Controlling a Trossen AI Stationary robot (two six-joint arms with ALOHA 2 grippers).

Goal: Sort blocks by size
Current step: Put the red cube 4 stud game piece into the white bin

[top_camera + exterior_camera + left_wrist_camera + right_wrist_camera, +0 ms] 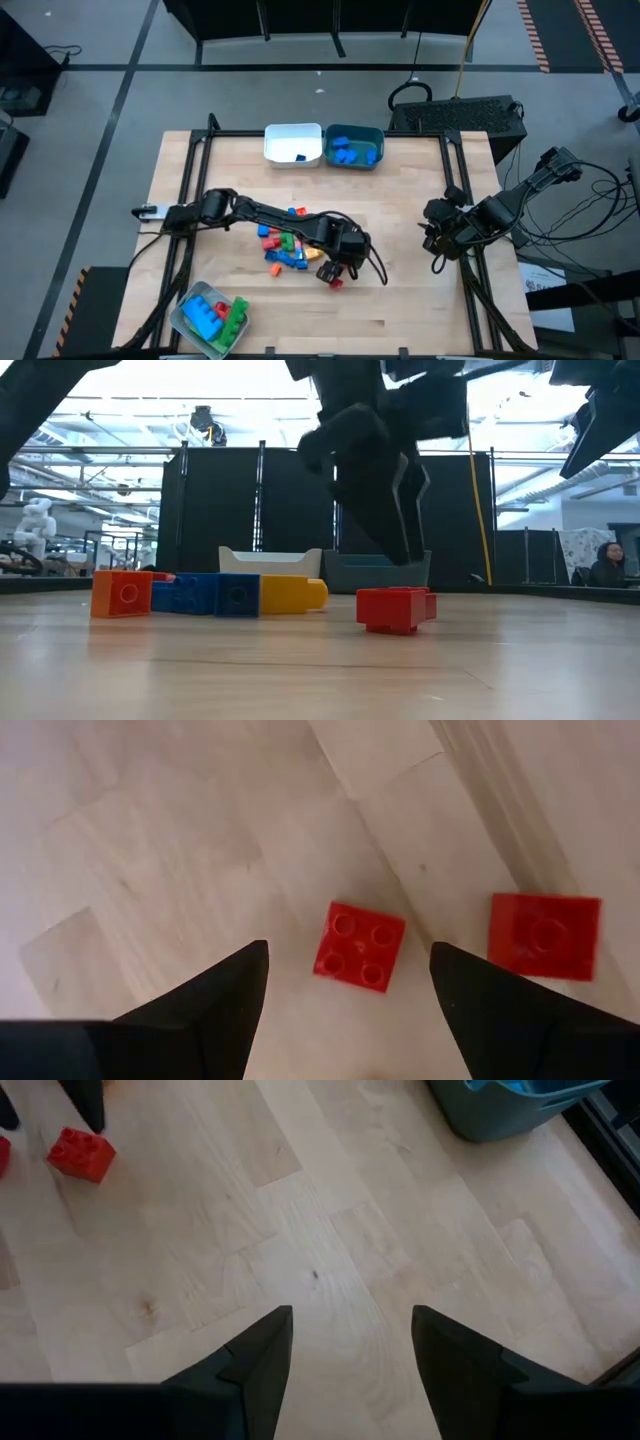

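Note:
A loose pile of blocks [285,248] in blue, green, red, orange and yellow lies on the table's middle. My left gripper [348,947] hangs open just right of the pile, pointing steeply down. A red four-stud block [360,947] lies flat on the wood below the gap between its fingers, which stand clear above it [395,608]. A second red block [545,935] lies beside it, outside the fingers. My right gripper [350,1330] waits open over bare wood at the table's right edge [437,245].
A white bin [293,143] and a teal bin [354,146] holding blue blocks stand at the far edge. A clear-grey bin [210,315] with blue and green blocks sits at the near left. Orange [122,593], blue [205,593] and yellow [290,595] blocks line the pile's near side.

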